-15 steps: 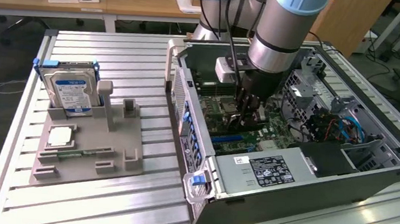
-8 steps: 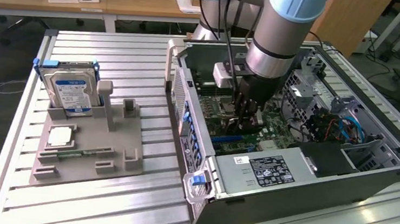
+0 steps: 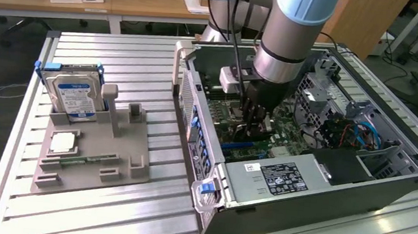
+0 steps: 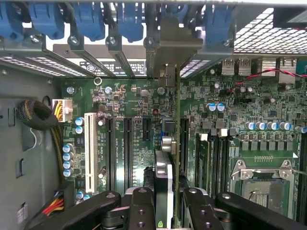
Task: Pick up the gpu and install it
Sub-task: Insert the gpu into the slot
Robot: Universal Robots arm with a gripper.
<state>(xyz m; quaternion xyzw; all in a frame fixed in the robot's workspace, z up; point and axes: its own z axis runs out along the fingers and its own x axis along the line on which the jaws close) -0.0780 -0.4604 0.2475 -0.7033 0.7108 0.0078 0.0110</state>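
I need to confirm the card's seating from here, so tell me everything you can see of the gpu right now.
The gpu is a thin green circuit card seen edge-on, standing upright over the motherboard among its dark expansion slots. A dark heatsink sits on one face, and its silver metal bracket end meets the case's rear slot frame. The tool is shut on its near edge, one finger on each face. In the exterior view it is deep inside the open computer case, mostly hidden by the arm. Whether it is fully seated cannot be told.
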